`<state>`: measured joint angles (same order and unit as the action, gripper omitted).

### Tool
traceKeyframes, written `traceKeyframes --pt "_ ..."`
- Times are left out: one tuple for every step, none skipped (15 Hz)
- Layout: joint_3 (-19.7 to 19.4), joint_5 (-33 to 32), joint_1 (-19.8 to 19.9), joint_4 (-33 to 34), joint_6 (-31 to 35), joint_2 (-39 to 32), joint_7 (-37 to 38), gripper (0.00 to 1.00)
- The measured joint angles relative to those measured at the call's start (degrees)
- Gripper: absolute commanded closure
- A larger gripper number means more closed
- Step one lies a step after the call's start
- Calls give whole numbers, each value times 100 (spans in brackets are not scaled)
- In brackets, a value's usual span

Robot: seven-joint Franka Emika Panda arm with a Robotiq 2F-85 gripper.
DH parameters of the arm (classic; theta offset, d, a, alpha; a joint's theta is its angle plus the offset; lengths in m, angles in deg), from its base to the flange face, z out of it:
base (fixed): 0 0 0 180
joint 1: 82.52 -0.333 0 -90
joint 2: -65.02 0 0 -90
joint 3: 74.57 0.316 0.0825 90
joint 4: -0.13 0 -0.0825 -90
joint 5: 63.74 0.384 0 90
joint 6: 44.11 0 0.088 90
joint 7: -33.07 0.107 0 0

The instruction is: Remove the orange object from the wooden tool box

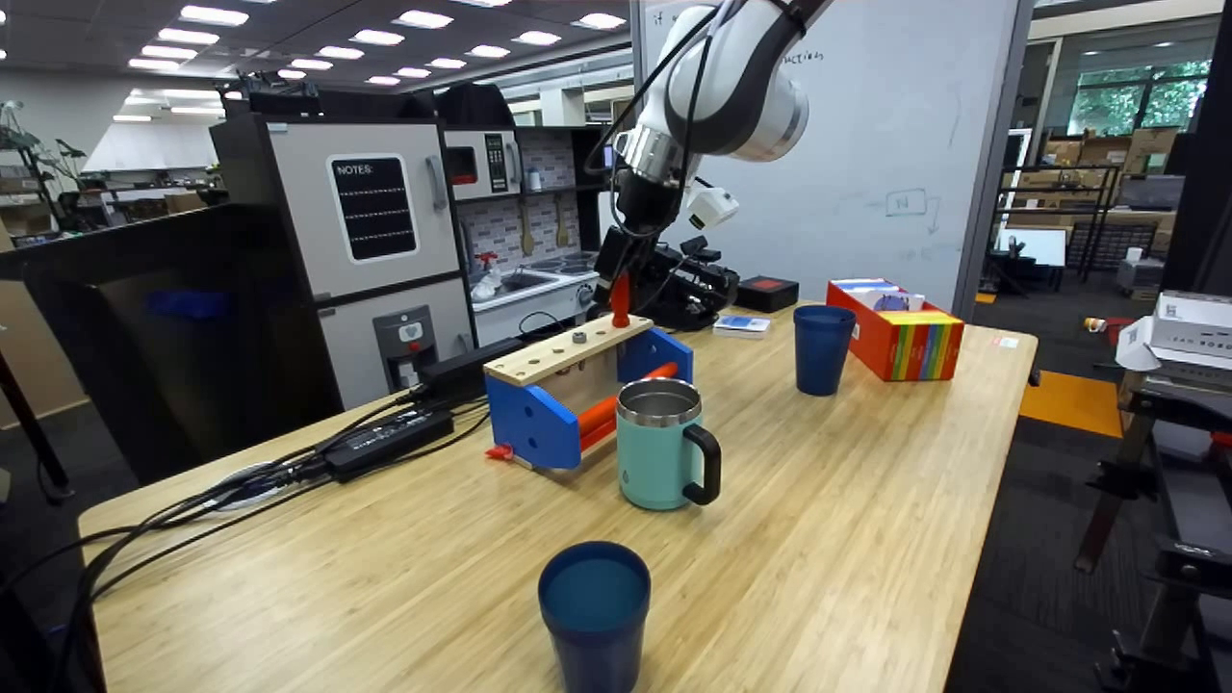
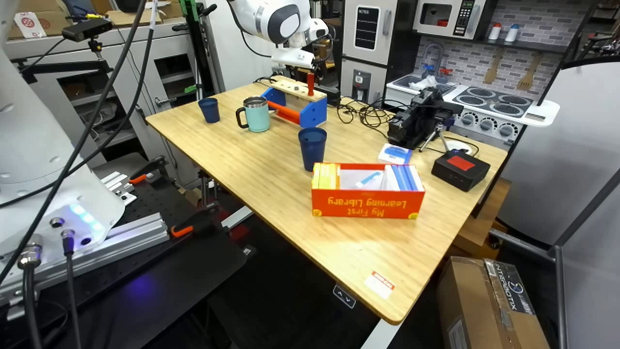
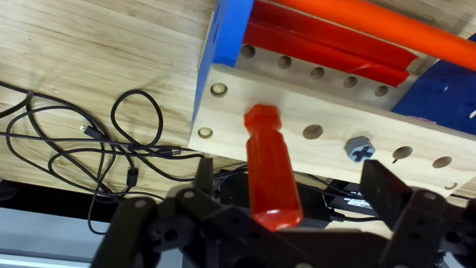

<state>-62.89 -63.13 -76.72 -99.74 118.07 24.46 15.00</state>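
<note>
I'm in a robotics lab, by the look of it: white robot arm (image 2: 34, 131) by the wooden surface (image 1: 818, 539), what looks like a mounted camera (image 2: 87, 29), cables (image 1: 298, 472) lying in tangles, a scribbled-on whiteboard (image 1: 857, 164), light panels (image 1: 214, 15) across the ceiling (image 1: 87, 29). The kitchen (image 2: 465, 60) over there, with its small stove (image 2: 488, 101), seems a play set.

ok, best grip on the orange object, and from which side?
Take the orange object by its long handle, probably from above: it stands upright in the wooden tool box, handle rising above the top. Close the open gripper across it.
</note>
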Motion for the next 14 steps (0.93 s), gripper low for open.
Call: traceKeyframes --pt "-33 0 -38 -25 2 8 77 0" --pt "-67 0 -76 -73 8 25 164 0" --pt "-98 0 -113 -142 19 50 256 0" --pt "-127 0 -147 -221 36 80 352 0" --pt "-158 0 -183 -300 54 114 439 0" --pt "-189 0 -218 -360 75 135 519 0" --pt "-228 0 -257 -407 104 149 586 0" --pt "-274 0 -297 -438 146 156 642 0" --pt "-331 -2 -346 -465 195 166 696 0" --pt "-389 -6 -394 -485 221 181 746 0" --pt "-449 -12 -442 -502 234 203 794 0" --pt "-509 -20 -491 -521 244 231 835 0" --pt "-572 -28 -538 -543 251 265 870 0" --pt "-626 -35 -578 -551 254 287 891 0"
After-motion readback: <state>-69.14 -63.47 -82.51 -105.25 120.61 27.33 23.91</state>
